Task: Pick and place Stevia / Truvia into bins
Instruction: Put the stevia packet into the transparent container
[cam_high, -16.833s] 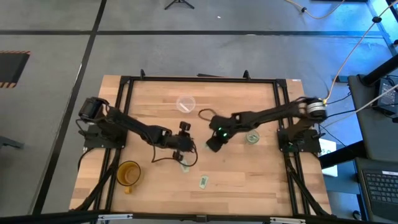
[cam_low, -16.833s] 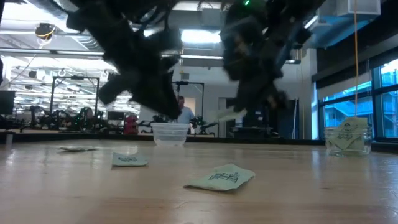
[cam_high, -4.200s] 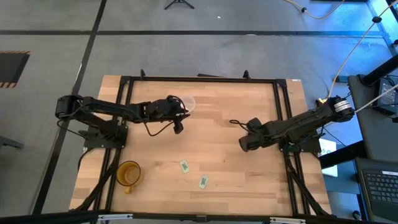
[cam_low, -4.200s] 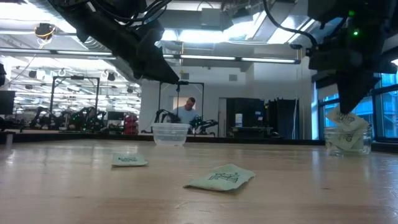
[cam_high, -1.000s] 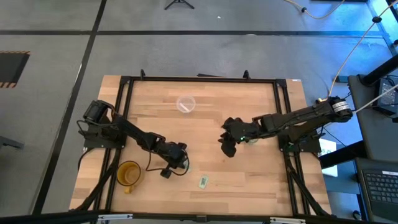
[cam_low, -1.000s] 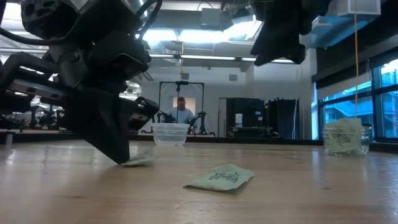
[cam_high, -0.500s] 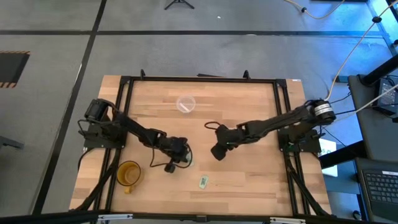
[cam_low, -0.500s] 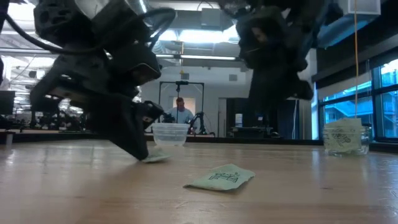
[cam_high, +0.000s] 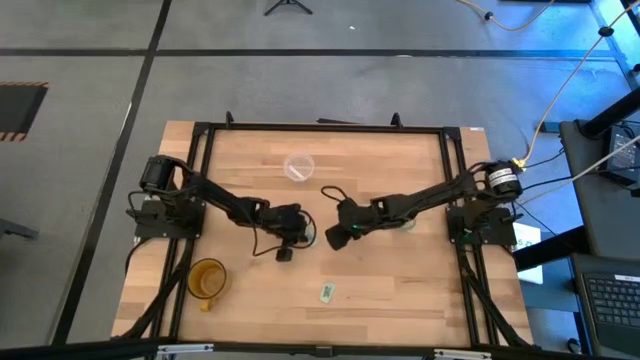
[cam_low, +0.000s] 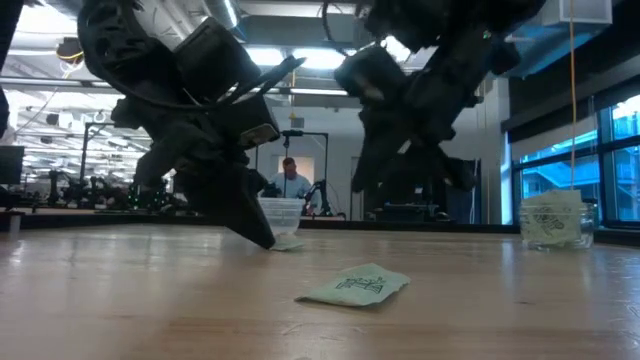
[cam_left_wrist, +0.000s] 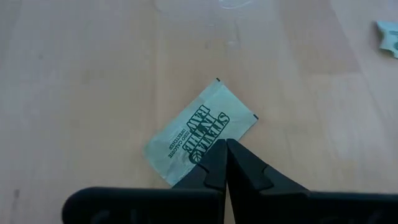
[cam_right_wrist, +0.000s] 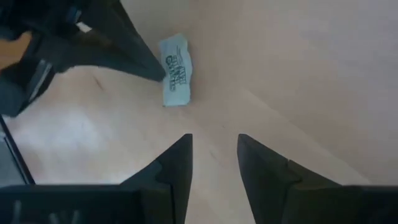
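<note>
My left gripper (cam_high: 300, 236) is shut on a white-and-green Stevia sachet (cam_left_wrist: 202, 134) at the table's middle, low over the wood; the sachet also shows in the low view (cam_low: 286, 243). My right gripper (cam_right_wrist: 213, 140) is open and empty, just right of the left gripper in the high view (cam_high: 335, 238), pointing toward that sachet (cam_right_wrist: 176, 78). Another sachet (cam_high: 326, 292) lies flat on the table nearer the front. The wide whitish cup (cam_high: 298, 167) stands behind. The glassy cup (cam_low: 555, 222) holds several sachets. My left gripper pinches the sachet between its two shut fingers at the middle of one long edge (cam_left_wrist: 214, 142). The fingers slant down from the table's left. The sachet lies flat at table height; I cannot tell whether it is clear of the wood.
An amber mug (cam_high: 207, 278) stands near the table's front left. The right arm (cam_high: 430, 197) crosses over the glassy cup in the high view. A person shows far off in the room behind the table (cam_low: 291, 178).
My left gripper has gone toward the table's far edge and somewhat right, taking the sachet with it low along the table toward the whitish cup. My right gripper has moved toward the table's left, closing in on the left gripper.
</note>
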